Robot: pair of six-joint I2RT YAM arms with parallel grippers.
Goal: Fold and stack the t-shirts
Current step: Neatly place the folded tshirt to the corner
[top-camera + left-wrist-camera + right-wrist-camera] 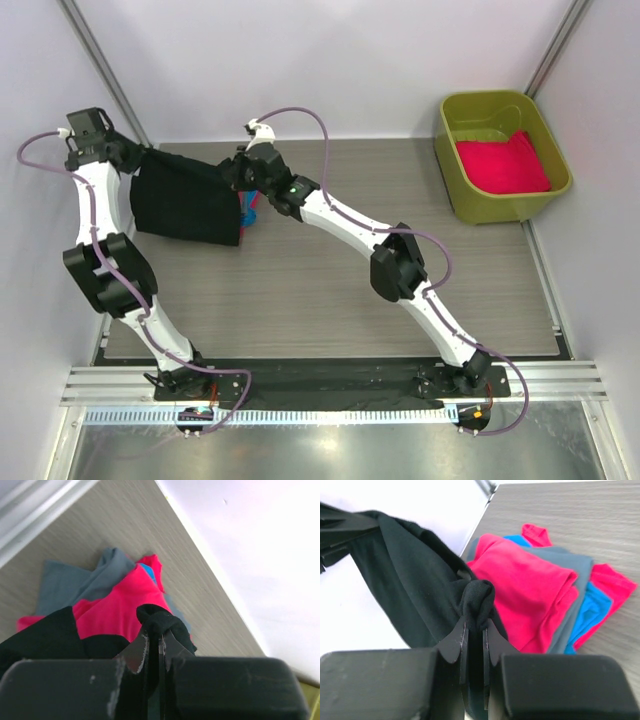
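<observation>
Left gripper (154,645) and right gripper (475,630) are each clamping a bunched corner of one black t-shirt (185,200).
Plain and matte, it is hanging as a sheet between them over the table (330,290) at far left, above one crumpled heap (535,590) showing hot-pink, grey and blue cloth; one folded pink tee (503,165) is lying in the olive tub (452,190).

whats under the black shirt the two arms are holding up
Lying loose on the table: a pink shirt on top, grey cloth, a blue shirt. From above the black shirt covers nearly all of it, so how many lie there cannot be told.
</observation>
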